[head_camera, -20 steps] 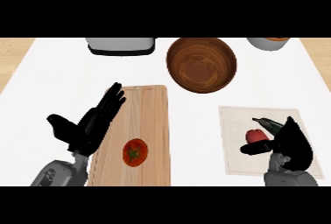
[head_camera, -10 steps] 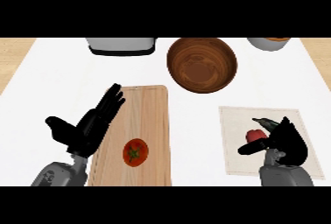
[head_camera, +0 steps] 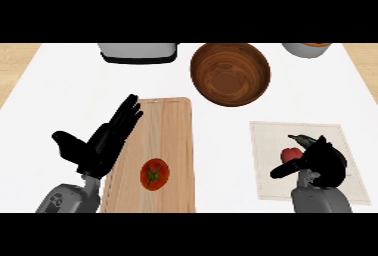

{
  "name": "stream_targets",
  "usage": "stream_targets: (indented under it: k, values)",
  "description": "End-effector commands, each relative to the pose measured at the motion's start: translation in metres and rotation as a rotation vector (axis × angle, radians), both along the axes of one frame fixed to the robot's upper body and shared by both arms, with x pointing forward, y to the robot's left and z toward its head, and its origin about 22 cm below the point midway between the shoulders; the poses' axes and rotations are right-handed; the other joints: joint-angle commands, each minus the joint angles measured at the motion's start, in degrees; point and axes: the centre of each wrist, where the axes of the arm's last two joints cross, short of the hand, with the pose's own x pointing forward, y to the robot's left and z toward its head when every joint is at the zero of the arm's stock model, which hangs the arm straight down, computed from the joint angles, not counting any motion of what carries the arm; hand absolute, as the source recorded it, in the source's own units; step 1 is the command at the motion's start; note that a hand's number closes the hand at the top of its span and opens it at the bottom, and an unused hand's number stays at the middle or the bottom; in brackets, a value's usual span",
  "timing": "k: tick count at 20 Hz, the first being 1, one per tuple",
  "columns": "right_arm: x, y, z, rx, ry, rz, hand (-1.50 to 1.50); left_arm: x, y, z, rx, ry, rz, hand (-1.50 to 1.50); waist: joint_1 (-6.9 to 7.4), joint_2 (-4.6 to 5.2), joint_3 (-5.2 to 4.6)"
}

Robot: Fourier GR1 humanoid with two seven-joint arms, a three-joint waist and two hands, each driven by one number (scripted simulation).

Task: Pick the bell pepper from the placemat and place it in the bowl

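A red bell pepper sits on the pale placemat at the right of the counter. My right hand is curled round it from the right and from above, its thumb below the pepper, hiding most of it. The wooden bowl stands beyond the placemat, up and to the left, with nothing in it. My left hand rests open with fingers up at the left edge of the cutting board.
A wooden cutting board with a tomato lies left of centre. A grey appliance stands at the back, and a grey pot at the back right corner.
My right hand has curled its fingers down over the bell pepper, covering more of it. The left hand has stayed still.
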Motion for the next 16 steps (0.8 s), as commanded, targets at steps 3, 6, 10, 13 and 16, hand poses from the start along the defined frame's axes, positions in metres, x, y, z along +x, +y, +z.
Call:
stream_targets:
  k: [3, 6, 10, 13, 16]
  values:
    - [0.015, 0.0, -0.001, -0.034, 0.098, -0.175, -1.5, -0.01, -0.01, -0.007, 0.005, -0.002, 0.002, 0.0, 0.07, 0.04, 0.01]
    - [0.012, 0.001, -0.003, -0.024, 0.075, -0.188, -1.5, -0.006, 0.004, 0.001, 0.009, -0.003, -0.013, 0.0, 0.04, -0.01, 0.02]
    - [0.001, -0.01, -0.024, -0.022, 0.087, -0.177, -1.5, -0.009, -0.003, 0.0, 0.006, 0.0, 0.0, 0.0, -0.1, -0.02, 0.04]
    - [0.006, -0.007, -0.023, -0.01, 0.079, -0.176, -1.5, -0.006, -0.008, 0.005, -0.008, -0.001, 0.009, 0.0, -0.04, 0.0, 0.04]
    - [0.004, -0.009, -0.022, -0.016, 0.019, -0.17, 1.5, -0.008, 0.005, -0.007, 0.0, 0.002, 0.003, 0.0, -0.14, -0.01, 0.02]
